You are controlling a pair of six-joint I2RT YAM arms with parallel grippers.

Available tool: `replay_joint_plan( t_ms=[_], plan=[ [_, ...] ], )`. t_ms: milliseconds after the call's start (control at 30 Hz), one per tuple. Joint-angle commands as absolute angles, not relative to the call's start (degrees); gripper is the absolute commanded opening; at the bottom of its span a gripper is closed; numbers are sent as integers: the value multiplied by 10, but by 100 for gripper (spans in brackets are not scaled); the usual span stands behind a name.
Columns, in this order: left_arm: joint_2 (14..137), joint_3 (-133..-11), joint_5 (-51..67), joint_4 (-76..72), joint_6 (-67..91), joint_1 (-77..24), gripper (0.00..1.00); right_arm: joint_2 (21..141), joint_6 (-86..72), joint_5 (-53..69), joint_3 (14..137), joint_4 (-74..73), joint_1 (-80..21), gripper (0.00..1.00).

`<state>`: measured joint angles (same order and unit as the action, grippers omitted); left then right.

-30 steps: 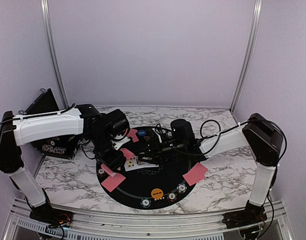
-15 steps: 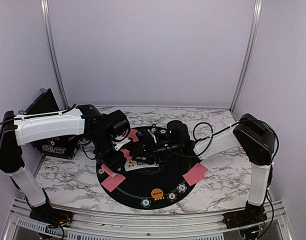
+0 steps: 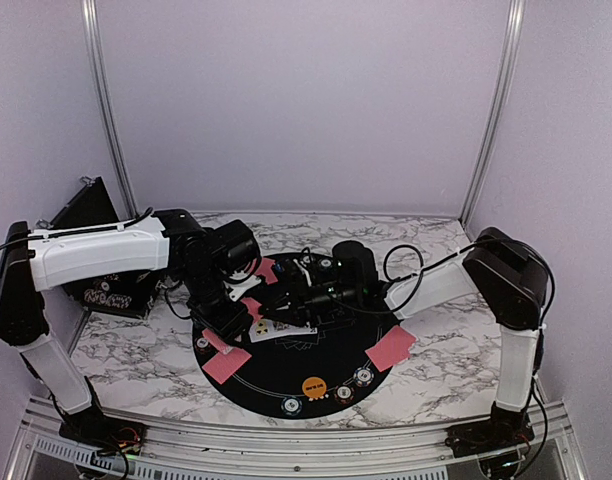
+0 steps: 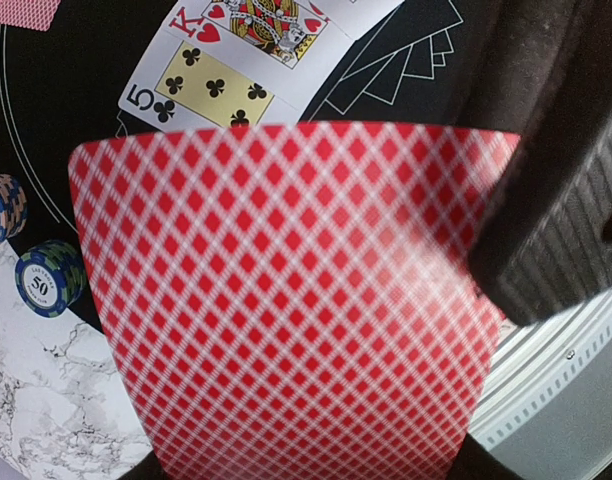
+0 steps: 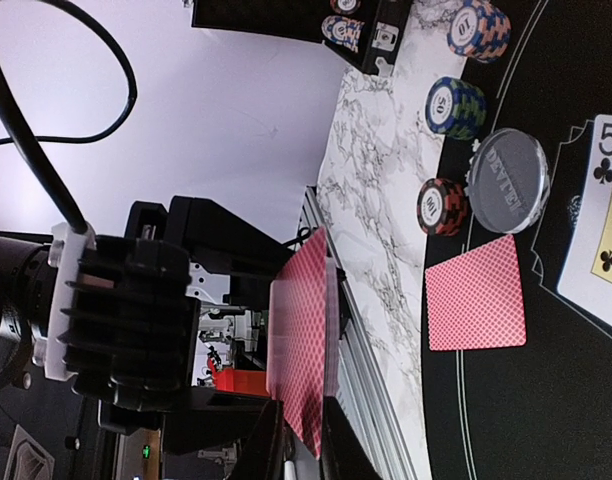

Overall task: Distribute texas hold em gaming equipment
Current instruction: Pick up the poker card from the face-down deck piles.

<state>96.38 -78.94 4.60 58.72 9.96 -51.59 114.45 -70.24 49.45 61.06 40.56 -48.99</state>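
My left gripper is shut on a deck of red-backed playing cards, held on edge above the left part of the round black mat. The deck hides its fingers in the left wrist view. My right gripper has reached the deck, and its jaws are shut on the edge of a red-backed card. Below lie the five of clubs and the king of hearts, face up. Face-down cards lie at the mat's rim. Striped chips and a clear dealer disc sit beside one.
An orange disc and three chips lie at the mat's near edge. A blue disc lies at its far side. A black chip case stands at the left on the marble table. A metal rail runs along the front.
My right gripper has moved left to the deck and its jaws have closed on a card. The left arm and the deck have stayed in place.
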Motion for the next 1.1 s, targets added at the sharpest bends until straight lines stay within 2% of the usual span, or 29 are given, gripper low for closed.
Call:
replay_joint_plan(
  t_ms=[0,133,733,967,1067],
  plan=[
    [961,-795,50,593,94,-518,59,1151,-700,499,635,419,-495,9],
    [960,-793,50,593,94,-518,59,1151,-703,500,635,421,-492,0],
    [950,-781,46,591,96,-518,59,1103,-711,557,590,449,-418,0],
    [948,-778,45,590,97,-519,59,1074,-690,629,527,465,-350,0],
    [946,-778,44,590,97,-518,59,1062,-630,664,509,410,-315,0]
  ],
)
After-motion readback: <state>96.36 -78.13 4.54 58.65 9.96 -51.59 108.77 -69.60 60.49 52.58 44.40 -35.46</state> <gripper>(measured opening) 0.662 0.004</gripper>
